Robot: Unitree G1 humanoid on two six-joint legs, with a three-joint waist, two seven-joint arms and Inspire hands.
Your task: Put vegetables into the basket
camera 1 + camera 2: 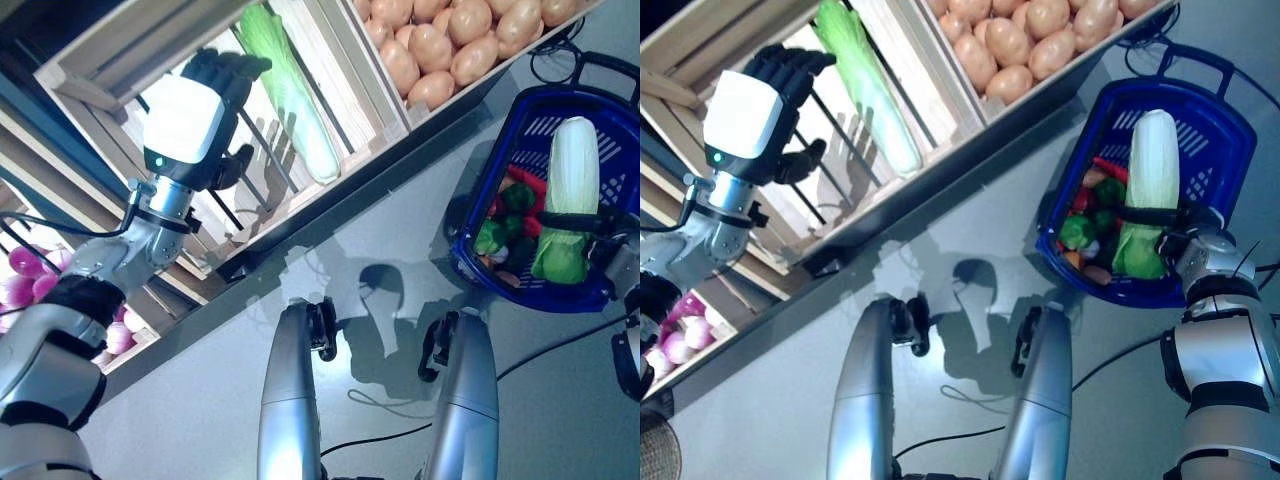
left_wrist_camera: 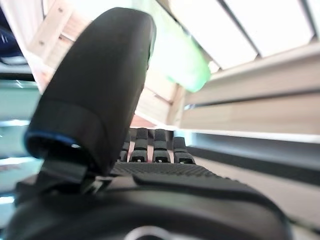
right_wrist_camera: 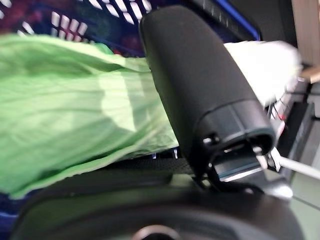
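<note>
Now the right hand (image 1: pixel 1188 243) has its fingers wrapped round a cabbage (image 1: pixel 1146 190) lying lengthwise over the blue basket (image 1: pixel 1230 128), while the left hand (image 1: pixel 205 105), fingers spread open and empty, hovers just beside another cabbage (image 1: pixel 290 95) lying lengthwise in the slatted wooden crate (image 1: pixel 190 240), potatoes (image 1: pixel 450 40) in the neighbouring crate

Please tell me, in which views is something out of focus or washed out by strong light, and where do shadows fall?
Left wrist view: the cabbage past the left hand is blurred and the crate slats are glared white. Right wrist view: the right hand lies over blurred green leaves of the cabbage. Left eye view: soft shadows fall on the grey floor beside the blue basket.
</note>
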